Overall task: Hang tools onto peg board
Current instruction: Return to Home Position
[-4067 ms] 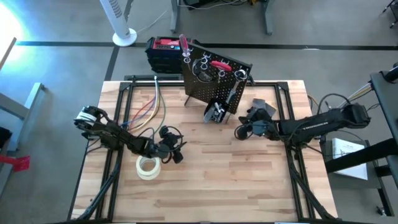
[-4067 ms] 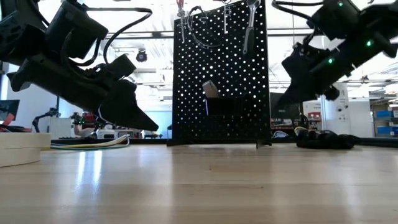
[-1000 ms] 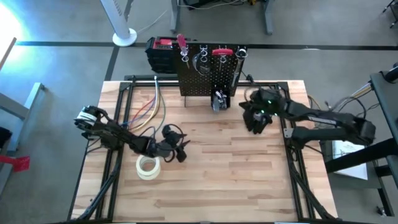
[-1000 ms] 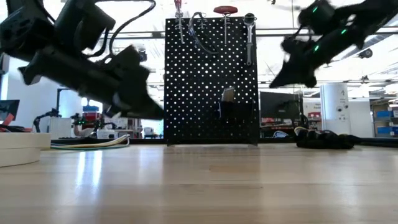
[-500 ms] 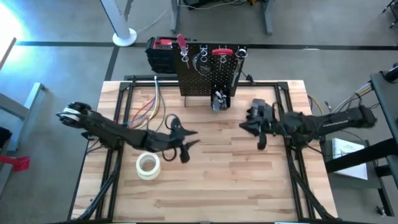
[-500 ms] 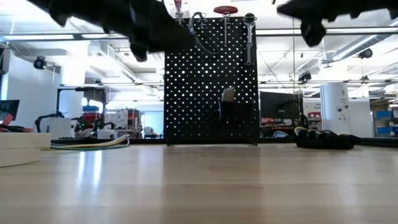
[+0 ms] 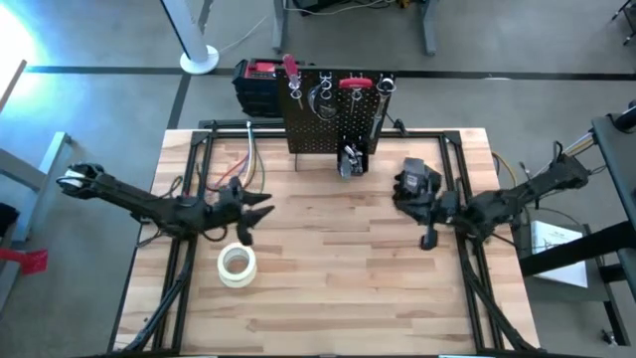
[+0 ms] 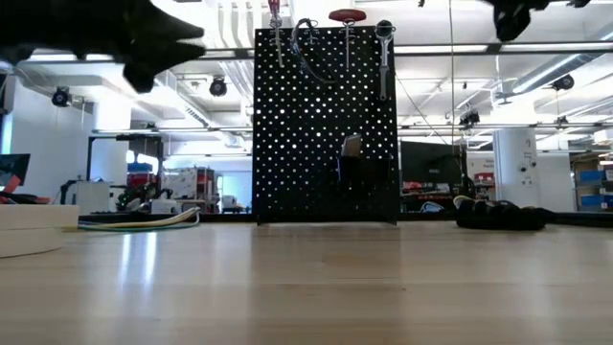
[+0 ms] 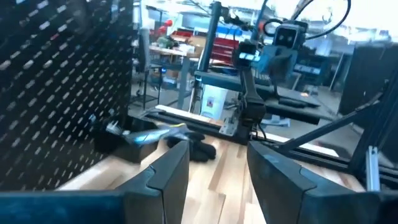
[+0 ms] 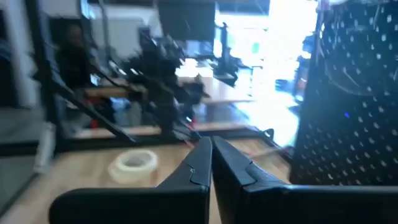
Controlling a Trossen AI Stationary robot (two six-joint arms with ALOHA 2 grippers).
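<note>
1. Find the peg board (image 7: 333,124) upright at the far middle of the counter (image 7: 328,298), perforated face toward both arms.
2. Count several tools (image 7: 343,85) hung along its top edge. In the low view, note a slim red-handled one (image 8: 275,11) at the left end, a red-topped one (image 8: 347,16) near the middle, and a grey wrench (image 8: 384,57) dangling down the face toward the right edge.
3. Spot the small black bin (image 8: 369,177) fixed low on the face, with a silvery piece (image 8: 351,146) sticking out of its top. Cannot tell what else lies inside.
4. Place the left hand (image 7: 256,217) over the left half of the counter, just beyond the whitish tape roll (image 7: 237,266) and raised well clear of the wood in the low view. Read its fingers (image 9: 168,171) as partly open, nothing between them.
5. Place the right hand (image 7: 429,239) over the right half, likewise high above the wood, near the black gloves (image 8: 503,218). Read its fingers (image 10: 196,168) as pressed tight together, gripping nothing.
6. Log the tape roll lying flat on the counter and the gloves heaped on the wood to the right of the board.
7. Note coloured cables (image 7: 243,164) trailing across the counter left of the board.
8. Note a red-and-black box (image 7: 260,80) standing behind the board's left corner, past the counter's far edge.
</note>
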